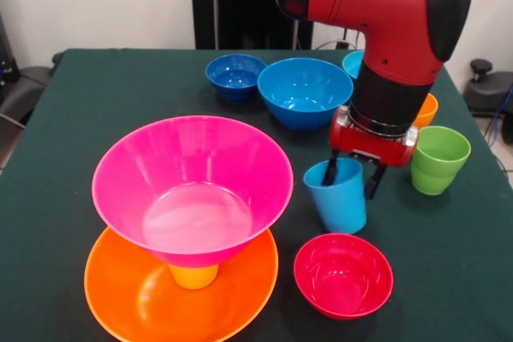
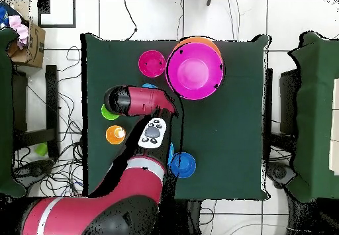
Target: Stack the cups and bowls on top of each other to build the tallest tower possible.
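Observation:
The tower stands at the front left: the large orange bowl (image 1: 136, 298), the yellow cup (image 1: 193, 275) in it, and the large pink bowl (image 1: 191, 186) on the cup. The light-blue cup (image 1: 337, 198) stands tilted on the cloth to its right. My gripper (image 1: 351, 175) is at the cup's rim. One finger is inside the cup and one outside its right wall, well apart. The red bowl (image 1: 343, 275) sits just in front of it. In the overhead view the arm hides the gripper, and the pink bowl (image 2: 194, 73) and red bowl (image 2: 151, 63) show.
The green cup (image 1: 438, 159) and orange cup (image 1: 426, 110) stand right of the gripper. The medium blue bowl (image 1: 304, 92), small dark blue bowl (image 1: 235, 76) and small cyan bowl (image 1: 353, 62) sit behind it. The table (image 1: 96, 102) has a dark green cloth.

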Tool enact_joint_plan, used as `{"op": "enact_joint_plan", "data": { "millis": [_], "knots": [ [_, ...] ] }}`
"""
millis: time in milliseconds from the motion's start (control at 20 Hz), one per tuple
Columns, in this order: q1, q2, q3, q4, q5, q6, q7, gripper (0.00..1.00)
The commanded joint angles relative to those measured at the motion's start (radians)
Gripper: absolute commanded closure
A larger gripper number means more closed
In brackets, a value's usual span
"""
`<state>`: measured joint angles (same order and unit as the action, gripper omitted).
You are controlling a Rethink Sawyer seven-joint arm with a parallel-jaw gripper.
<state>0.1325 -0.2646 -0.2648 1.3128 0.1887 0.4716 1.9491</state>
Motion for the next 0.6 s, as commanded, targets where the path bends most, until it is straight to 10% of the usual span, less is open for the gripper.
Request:
{"op": "enact_joint_plan", "data": {
  "millis": [50, 400, 450, 600],
  "knots": [
    [0.033, 0.081, 0.011, -0.084, 0.032, 0.054, 0.217, 0.0],
    [0.046, 0.092, -0.01, -0.106, 0.053, 0.078, 0.225, 0.0],
    [0.047, 0.09, -0.012, -0.104, 0.057, 0.085, 0.22, 1.0],
    [0.044, 0.082, -0.009, -0.09, 0.053, 0.084, 0.209, 1.0]
  ]
}}
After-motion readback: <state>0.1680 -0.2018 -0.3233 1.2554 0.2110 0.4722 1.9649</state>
